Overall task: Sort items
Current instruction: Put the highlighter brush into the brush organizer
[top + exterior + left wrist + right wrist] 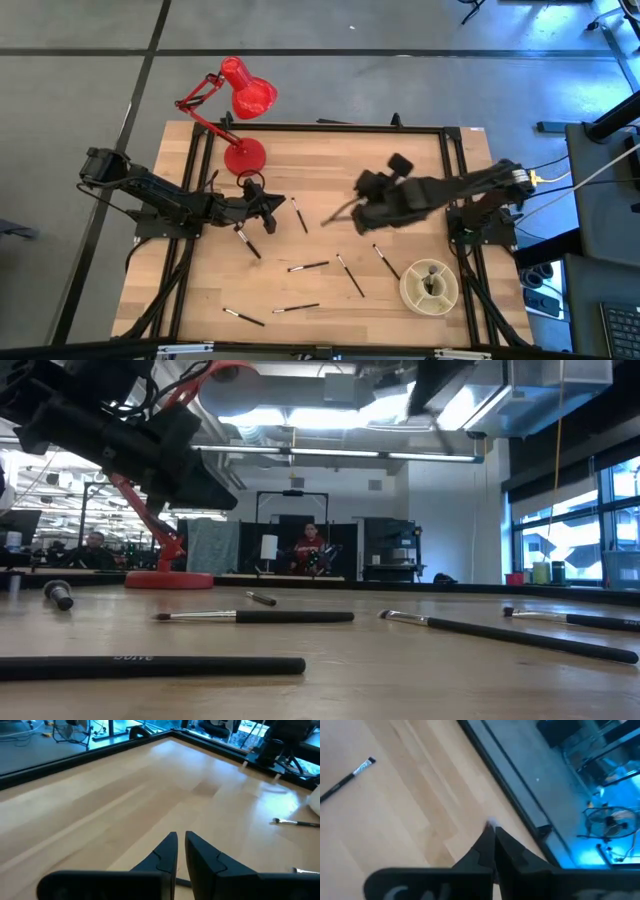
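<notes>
Here our right tool (372, 182) is pinched shut on one brush (341, 213), lifted above mid-desk. The dish (429, 286) lies back toward that arm's base, near the front edge. Our left tool (272, 203) is nearly closed, holding nothing we can see. Loose brushes (308, 266) lie scattered between both arms.
</notes>
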Robot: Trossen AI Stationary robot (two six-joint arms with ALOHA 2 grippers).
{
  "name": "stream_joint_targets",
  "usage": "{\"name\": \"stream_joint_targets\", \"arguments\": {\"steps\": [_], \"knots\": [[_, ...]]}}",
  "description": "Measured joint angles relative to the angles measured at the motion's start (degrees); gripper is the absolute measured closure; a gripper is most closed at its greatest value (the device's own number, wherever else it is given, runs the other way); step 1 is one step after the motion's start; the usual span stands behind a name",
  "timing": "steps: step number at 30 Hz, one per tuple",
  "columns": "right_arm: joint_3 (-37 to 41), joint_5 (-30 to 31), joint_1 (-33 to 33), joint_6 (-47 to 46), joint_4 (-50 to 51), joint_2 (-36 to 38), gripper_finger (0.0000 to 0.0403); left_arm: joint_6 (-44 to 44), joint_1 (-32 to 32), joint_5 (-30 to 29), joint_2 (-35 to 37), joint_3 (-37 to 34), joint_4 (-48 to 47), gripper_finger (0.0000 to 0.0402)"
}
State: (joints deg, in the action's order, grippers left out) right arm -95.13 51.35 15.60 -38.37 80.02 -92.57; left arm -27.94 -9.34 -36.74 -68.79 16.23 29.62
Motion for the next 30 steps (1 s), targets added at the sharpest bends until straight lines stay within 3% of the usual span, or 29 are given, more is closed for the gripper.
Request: {"name": "stream_joint_targets", "arguments": {"steps": [6, 11, 14, 23, 30], "knots": [[0.00, -1.67, 7.11, -11.91, 10.24, 5.50, 0.0401, 3.02, 0.07, -4.75, 0.00, 0.00, 0.51, 0.0371], [0.02, -3.10, 12.55, -13.14, 9.96, 9.31, 0.0402, 5.41, 0.57, -8.46, 0.00, 0.00, 1.84, 0.0371], [0.02, -4.93, 16.60, -14.89, 10.05, 10.41, 0.0402, 6.12, 1.34, -7.69, 0.00, 0.00, 3.32, 0.0371], [0.02, -5.50, 32.95, -25.21, 9.97, 7.69, 0.0402, 8.17, 1.73, -6.12, 0.00, 0.00, 1.78, 0.0371], [0.04, -5.85, 41.16, -24.18, 9.99, 4.16, 0.0402, 8.17, 1.73, -8.17, 0.00, 0.00, 1.19, 0.0371]]}}
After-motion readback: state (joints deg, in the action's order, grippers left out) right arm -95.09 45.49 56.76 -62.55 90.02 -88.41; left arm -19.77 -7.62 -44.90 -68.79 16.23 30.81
